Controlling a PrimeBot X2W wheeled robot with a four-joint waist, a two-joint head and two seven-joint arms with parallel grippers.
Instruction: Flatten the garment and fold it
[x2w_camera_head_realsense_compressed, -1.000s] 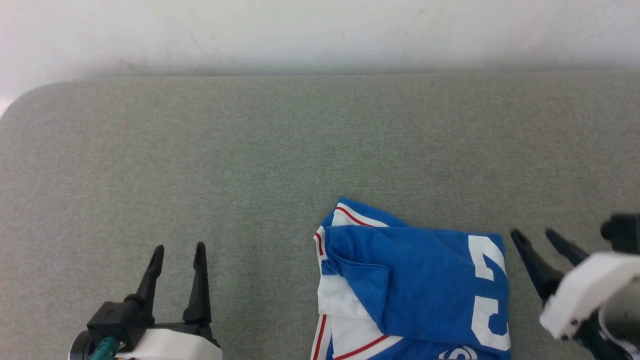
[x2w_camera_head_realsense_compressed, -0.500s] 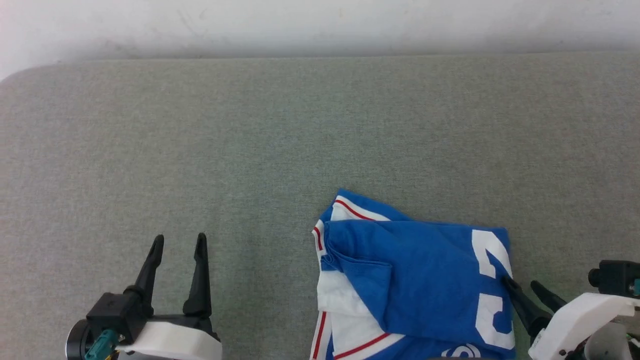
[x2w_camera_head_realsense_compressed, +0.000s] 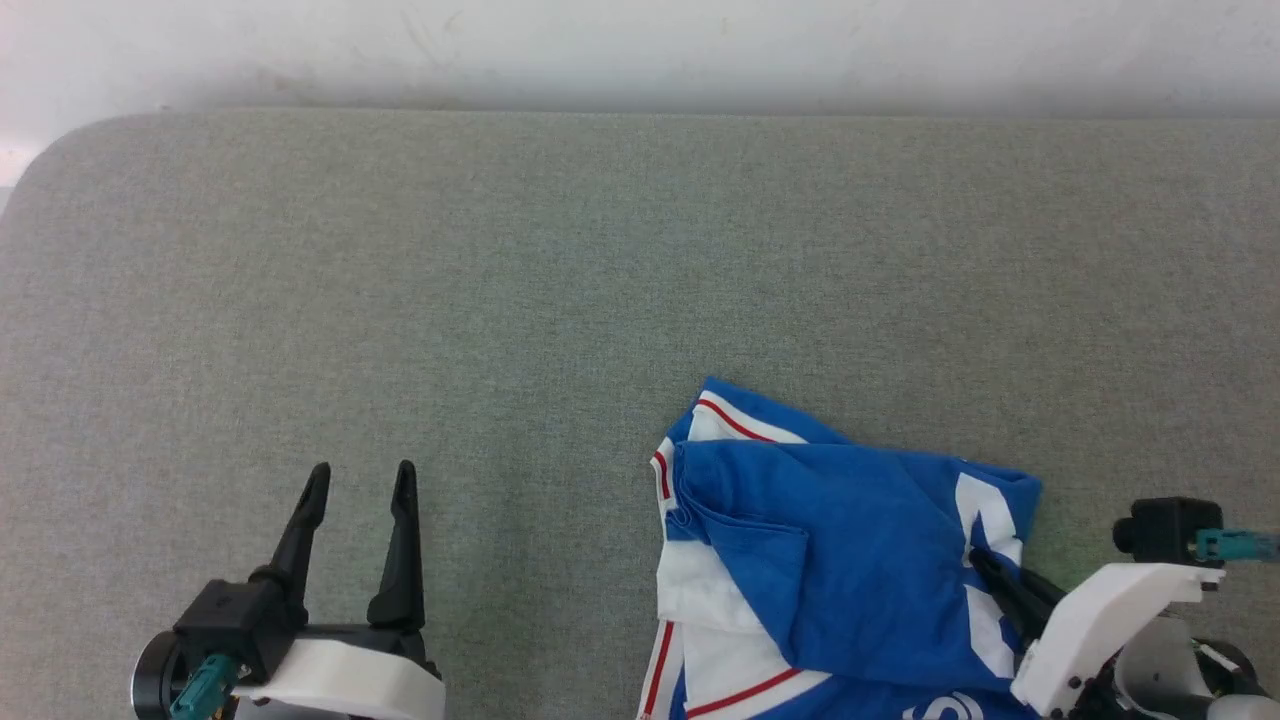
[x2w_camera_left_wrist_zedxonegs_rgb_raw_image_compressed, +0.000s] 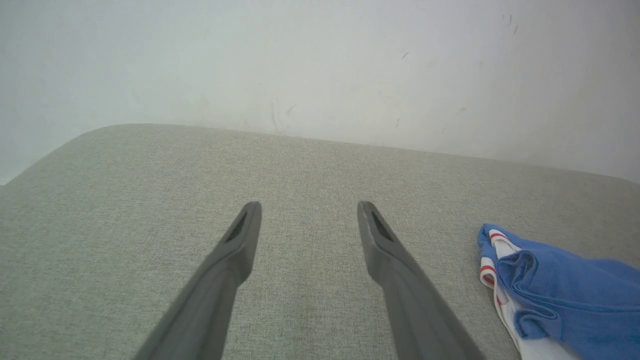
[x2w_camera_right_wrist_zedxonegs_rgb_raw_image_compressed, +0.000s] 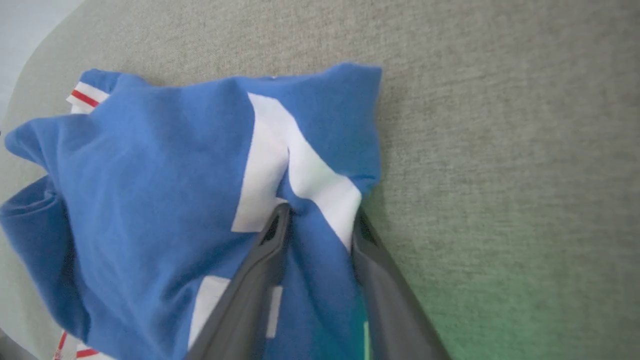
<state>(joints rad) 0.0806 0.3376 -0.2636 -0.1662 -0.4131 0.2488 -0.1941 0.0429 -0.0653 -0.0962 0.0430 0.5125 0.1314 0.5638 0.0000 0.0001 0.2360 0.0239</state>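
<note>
The garment (x2w_camera_head_realsense_compressed: 840, 560), a royal-blue jersey with white sleeves, red-and-white trim and a white number, lies crumpled at the near right of the table; its lower part runs off the head view's bottom edge. My right gripper (x2w_camera_head_realsense_compressed: 990, 572) is at the garment's right edge, by the white number. In the right wrist view the right gripper (x2w_camera_right_wrist_zedxonegs_rgb_raw_image_compressed: 320, 215) pinches a raised fold of the garment (x2w_camera_right_wrist_zedxonegs_rgb_raw_image_compressed: 150, 165) between its fingers, and the cloth puckers at the tips. My left gripper (x2w_camera_head_realsense_compressed: 362, 470) stands open over bare table at the near left, well apart from the garment (x2w_camera_left_wrist_zedxonegs_rgb_raw_image_compressed: 550, 285). The left gripper (x2w_camera_left_wrist_zedxonegs_rgb_raw_image_compressed: 309, 205) holds nothing.
The table (x2w_camera_head_realsense_compressed: 500, 300) has a grey-green cloth top with a rounded far-left corner (x2w_camera_head_realsense_compressed: 40, 160). A pale wall (x2w_camera_head_realsense_compressed: 640, 50) runs along its far edge. Bare cloth stretches behind and left of the garment.
My right gripper has moved left from beside the garment onto its right edge and closed on a fold, bunching the cloth. The left gripper has stayed put. The head view has shifted a little.
</note>
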